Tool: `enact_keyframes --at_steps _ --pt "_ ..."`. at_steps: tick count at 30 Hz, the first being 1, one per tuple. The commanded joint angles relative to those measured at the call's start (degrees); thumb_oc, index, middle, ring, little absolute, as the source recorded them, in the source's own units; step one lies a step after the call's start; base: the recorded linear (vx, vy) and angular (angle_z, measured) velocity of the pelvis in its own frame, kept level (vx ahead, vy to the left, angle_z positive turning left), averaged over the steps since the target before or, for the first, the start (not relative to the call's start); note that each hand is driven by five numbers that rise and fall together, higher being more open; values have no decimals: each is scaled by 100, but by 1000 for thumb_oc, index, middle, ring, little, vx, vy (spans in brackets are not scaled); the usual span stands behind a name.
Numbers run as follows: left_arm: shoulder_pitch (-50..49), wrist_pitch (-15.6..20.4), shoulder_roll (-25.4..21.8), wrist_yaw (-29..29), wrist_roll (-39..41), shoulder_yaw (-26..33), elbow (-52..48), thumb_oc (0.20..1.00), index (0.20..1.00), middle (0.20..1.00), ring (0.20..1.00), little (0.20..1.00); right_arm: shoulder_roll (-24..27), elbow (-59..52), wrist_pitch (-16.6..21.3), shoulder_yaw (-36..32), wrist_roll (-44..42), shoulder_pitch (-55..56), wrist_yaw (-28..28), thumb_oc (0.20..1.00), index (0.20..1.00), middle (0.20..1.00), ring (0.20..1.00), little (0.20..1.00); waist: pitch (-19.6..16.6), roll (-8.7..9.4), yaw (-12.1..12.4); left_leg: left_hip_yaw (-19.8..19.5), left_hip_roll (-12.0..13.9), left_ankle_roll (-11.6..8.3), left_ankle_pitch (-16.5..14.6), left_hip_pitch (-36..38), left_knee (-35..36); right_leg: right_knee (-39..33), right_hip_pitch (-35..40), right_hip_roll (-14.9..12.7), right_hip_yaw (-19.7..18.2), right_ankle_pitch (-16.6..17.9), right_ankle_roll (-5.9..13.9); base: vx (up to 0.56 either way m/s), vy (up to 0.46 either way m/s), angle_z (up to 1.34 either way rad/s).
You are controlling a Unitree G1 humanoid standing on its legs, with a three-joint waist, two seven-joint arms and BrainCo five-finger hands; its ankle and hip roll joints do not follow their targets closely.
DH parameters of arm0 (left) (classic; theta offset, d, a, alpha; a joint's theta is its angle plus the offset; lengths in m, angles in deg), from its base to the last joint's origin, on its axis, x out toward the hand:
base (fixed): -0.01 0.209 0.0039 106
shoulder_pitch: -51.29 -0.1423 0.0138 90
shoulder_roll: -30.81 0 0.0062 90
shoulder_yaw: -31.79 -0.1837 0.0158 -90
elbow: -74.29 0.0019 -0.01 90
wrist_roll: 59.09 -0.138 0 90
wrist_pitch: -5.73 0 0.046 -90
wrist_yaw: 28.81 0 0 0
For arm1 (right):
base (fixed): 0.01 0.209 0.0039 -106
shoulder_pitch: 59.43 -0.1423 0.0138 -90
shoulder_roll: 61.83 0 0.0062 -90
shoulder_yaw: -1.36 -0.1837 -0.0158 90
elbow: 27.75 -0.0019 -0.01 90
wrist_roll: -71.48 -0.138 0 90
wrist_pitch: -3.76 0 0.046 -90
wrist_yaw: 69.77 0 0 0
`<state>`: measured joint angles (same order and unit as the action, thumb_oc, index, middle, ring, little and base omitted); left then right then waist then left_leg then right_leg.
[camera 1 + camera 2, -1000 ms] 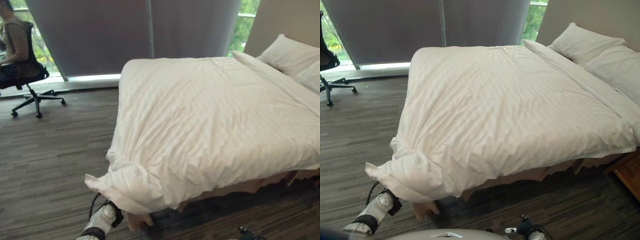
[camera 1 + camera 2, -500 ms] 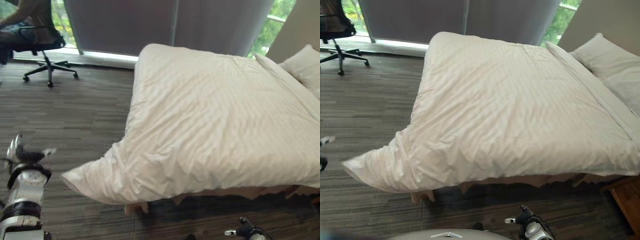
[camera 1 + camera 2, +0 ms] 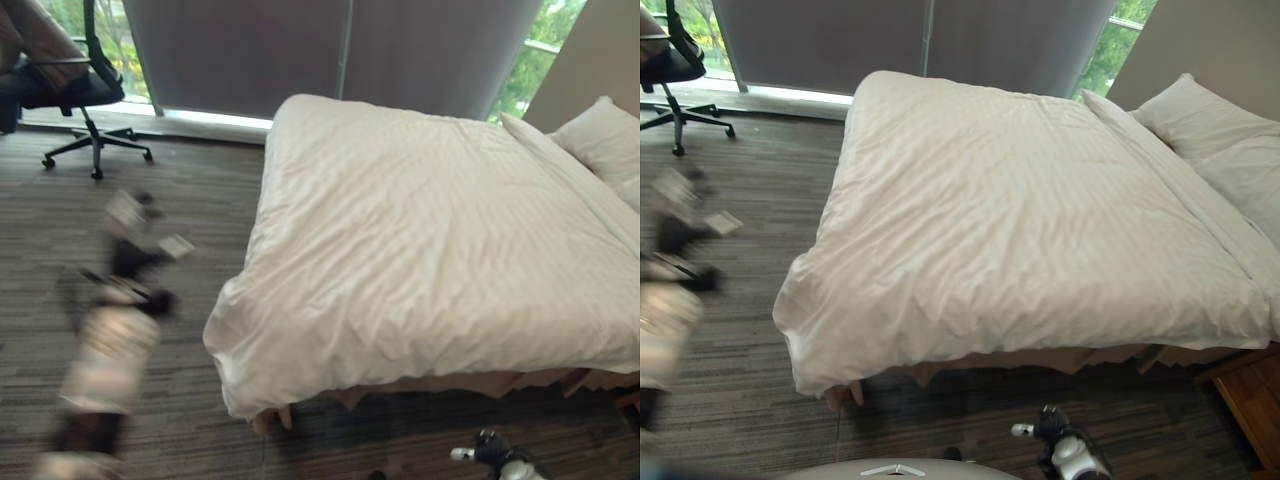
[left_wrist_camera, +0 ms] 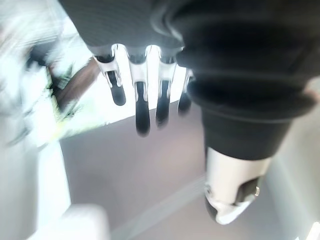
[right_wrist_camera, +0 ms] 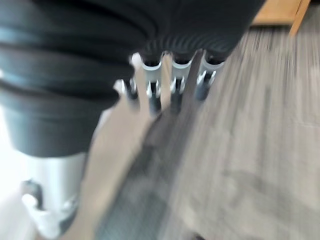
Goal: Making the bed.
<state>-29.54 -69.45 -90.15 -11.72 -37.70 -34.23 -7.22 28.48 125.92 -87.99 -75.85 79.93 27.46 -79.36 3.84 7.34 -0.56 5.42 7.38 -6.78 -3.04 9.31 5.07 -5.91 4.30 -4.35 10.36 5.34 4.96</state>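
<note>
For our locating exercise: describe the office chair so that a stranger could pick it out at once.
Start at the bed, then look across the floor to the window beyond its foot. The chair stands there: black, on a wheeled star base, unlike the white bedding.

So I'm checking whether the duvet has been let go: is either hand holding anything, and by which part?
Nothing is held. The left hand is open beside the bed, the right hand open low down; the duvet lies free.
</note>
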Motion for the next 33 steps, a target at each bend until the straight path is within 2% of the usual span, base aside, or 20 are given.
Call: enact_keyframes --at_steps 1,2,3,4,5,6,8,10,11,15,18,19,21,22,23,24,25,28,29,33 --pt "-477 385 315 -500 1009 -497 -693 200 200 200 200 200 -76 484 -80 289 -23 -357 -19 1000 1000 1000 1000 1000 -63 -64 87 279 134 146 -79 -129 -7 91 -5 -746 -94 -422 562 -3 -46 16" --pt "-386 296 619 -814 1575 -860 -633 200 200 200 200 200 -90 430 -118 302 -27 -364 6 1000 1000 1000 1000 1000 -33 -102 9 318 153 133 -53 -174 -7 91 -74 -717 -132 -431 542 -3 -46 9" --pt "-377 301 617 -826 1586 -865 -621 200 200 200 200 200 -86 427 -120 297 -27 -363 7 1000 1000 1000 1000 1000 -34 -106 16 322 156 131 -54 -176 -7 91 -78 -714 -135 -430 541 -3 -82 12" --pt "-116 229 942 -1059 2082 -1253 -536 200 200 200 200 200 -85 415 -138 340 8 -364 19 1000 1000 1000 1000 1000 -2 -146 -78 353 184 111 -15 -233 -7 91 -158 -667 -180 -449 524 -5 -38 8" --pt "-114 230 942 -1059 2083 -1254 -534 200 200 200 200 200 -84 415 -138 339 8 -364 19 1000 1000 1000 1000 1000 -2 -147 -76 354 184 111 -15 -234 -7 91 -159 -666 -182 -449 524 -7 -56 -2" --pt "30 247 1142 -1124 2284 -1411 -522 200 200 200 200 200 -83 423 -146 368 40 -341 29 1000 1000 1000 1000 1000 9 -164 -133 374 205 97 9 -268 -7 91 -196 -646 -207 -461 517 -12 -35 -23" --pt "595 241 1764 -999 2578 -1955 -79 200 200 200 200 200 -107 447 -184 448 84 -312 10 1000 1000 1000 1000 1000 54 -216 -323 455 267 60 68 -381 -7 91 -309 -581 -261 -499 498 -5 -74 -26" --pt "613 248 1766 -1002 2581 -1964 -63 200 200 200 200 200 -103 447 -185 439 85 -314 11 1000 1000 1000 1000 1000 52 -221 -314 457 270 59 68 -387 -7 91 -318 -578 -263 -498 497 3 -47 -23" --pt "899 228 2103 -947 2807 -2155 396 200 200 200 200 200 -100 447 -185 504 150 -296 -47 1000 1000 1000 1000 1000 129 -272 -470 513 320 29 96 -459 -7 91 -399 -520 -321 -529 495 -12 -58 -38" --pt "1347 285 2472 -721 3124 -2410 1025 200 200 200 200 200 -85 386 -196 594 193 -289 -190 1000 1000 1000 1000 1000 185 -369 -700 627 420 -32 191 -720 -7 91 -716 -414 -410 -515 456 -2 -60 -20" --pt "1604 326 2491 -526 3151 -2439 1449 200 200 200 200 200 -84 326 -185 626 150 -346 -312 1000 1000 1000 1000 1000 256 -411 -787 667 474 -63 250 -906 -7 91 -945 -350 -459 -480 444 -29 -75 -25" --pt "1994 420 2413 -119 2911 -2575 1777 200 200 200 200 200 -116 227 -160 723 52 -432 -493 1000 1000 1000 1000 1000 415 -425 -871 680 534 -85 340 -1116 -7 91 -1202 -280 -488 -421 421 -79 -78 -21" --pt "2360 445 2256 258 2549 -2695 2097 200 200 200 200 200 -197 139 -124 766 -40 -512 -680 1000 1000 1000 1000 1000 549 -429 -920 690 574 -105 436 -1376 -7 111 -1476 -233 -484 -341 410 -101 -70 -15" --pt "2362 445 2256 258 2549 -2696 2098 200 200 200 200 200 -197 141 -124 765 -40 -514 -681 1000 1000 1000 1000 1000 542 -431 -921 687 574 -105 438 -1386 -7 112 -1485 -233 -482 -340 410 -82 -46 -13" --pt "2639 428 2177 471 2324 -2830 2391 200 200 200 200 200 -221 96 -72 812 -141 -573 -789 1000 1000 1000 1000 1000 672 -421 -949 674 593 -119 478 -1472 -7 151 -1571 -213 -472 -330 407 -96 -67 -8" --pt "3023 229 1931 668 1641 -3031 3027 200 200 200 200 200 -325 7 59 928 -328 -700 -977 1000 1000 1000 1000 1000 927 -401 -991 648 644 -135 625 -1780 -7 256 -1932 -204 -455 -257 415 -140 -136 -5" --pt "3305 -120 1797 573 1083 -3349 4116 200 200 200 200 200 -505 88 172 1100 -427 -859 -1117 1000 1000 1000 1000 1000 1043 -312 -1023 645 727 -161 730 -2108 -7 336 -2302 -165 -410 -194 419 -103 -115 -1" --pt "3443 -284 1739 514 855 -3476 4722 200 200 200 200 200 -571 156 250 1142 -517 -869 -1202 1000 1000 1000 1000 1000 1083 -268 -1027 624 772 -185 802 -2281 -7 373 -2465 -140 -385 -177 407 -34 -74 -4" --pt "3554 -429 1646 438 674 -3550 5337 200 200 200 200 200 -617 245 336 1117 -652 -928 -1284 1000 1000 1000 1000 1000 1098 -235 -1044 608 811 -217 831 -2391 -7 379 -2565 -129 -338 -164 402 -23 -62 0" --pt "3436 -494 1363 317 624 -3419 5762 200 200 200 200 200 -646 366 467 1033 -861 -1022 -1353 1000 1000 1000 1000 1000 1084 -196 -1053 587 861 -262 851 -2521 -7 361 -2677 -88 -318 -128 400 -9 -44 9"
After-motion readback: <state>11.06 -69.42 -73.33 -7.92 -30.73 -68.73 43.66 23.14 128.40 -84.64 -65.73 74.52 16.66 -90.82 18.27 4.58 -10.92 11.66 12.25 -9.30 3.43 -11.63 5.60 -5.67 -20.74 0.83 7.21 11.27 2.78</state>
